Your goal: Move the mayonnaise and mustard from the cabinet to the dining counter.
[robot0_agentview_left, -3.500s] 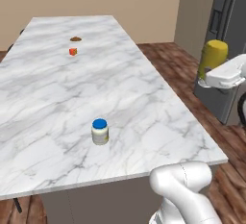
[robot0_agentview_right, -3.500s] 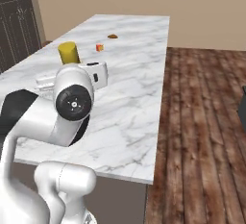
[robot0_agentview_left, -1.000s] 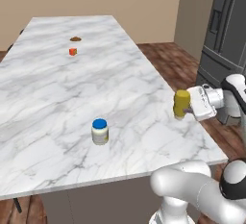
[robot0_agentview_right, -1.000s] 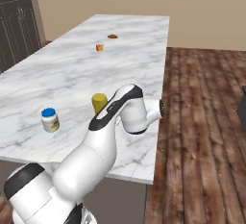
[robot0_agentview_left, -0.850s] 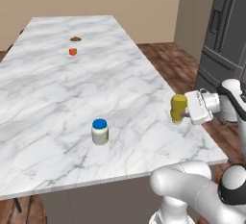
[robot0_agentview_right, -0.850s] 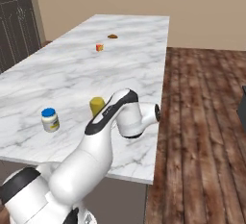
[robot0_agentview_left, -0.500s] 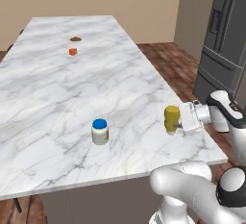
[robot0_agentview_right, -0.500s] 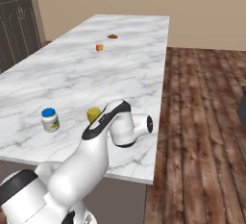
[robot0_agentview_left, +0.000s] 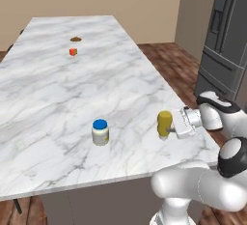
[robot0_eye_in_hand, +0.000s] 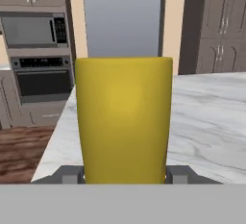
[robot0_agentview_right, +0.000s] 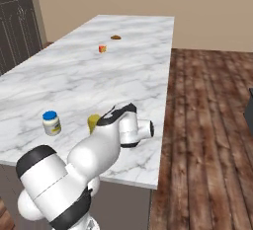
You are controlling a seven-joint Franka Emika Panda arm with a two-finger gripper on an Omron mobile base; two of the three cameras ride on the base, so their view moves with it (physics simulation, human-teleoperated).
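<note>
The mustard [robot0_agentview_left: 164, 124] stood upright on the dining counter [robot0_agentview_left: 58, 89], near its right edge, clamped between the jaws of the gripper [robot0_agentview_left: 171, 128], which reached in level from the side. The mayonnaise [robot0_agentview_left: 100, 132] sat on the same slab, to the left of the bottle and apart from it.

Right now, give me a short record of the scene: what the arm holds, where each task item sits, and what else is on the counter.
held item: yellow mustard bottle, upright, between the jaws
gripper: shut on the bottle, low at the counter's near right edge
mayonnaise jar: standing on the dining counter, apart from the bottle
bottle contact with counter: cannot tell
other items: small orange block and brown item at the far end
</note>
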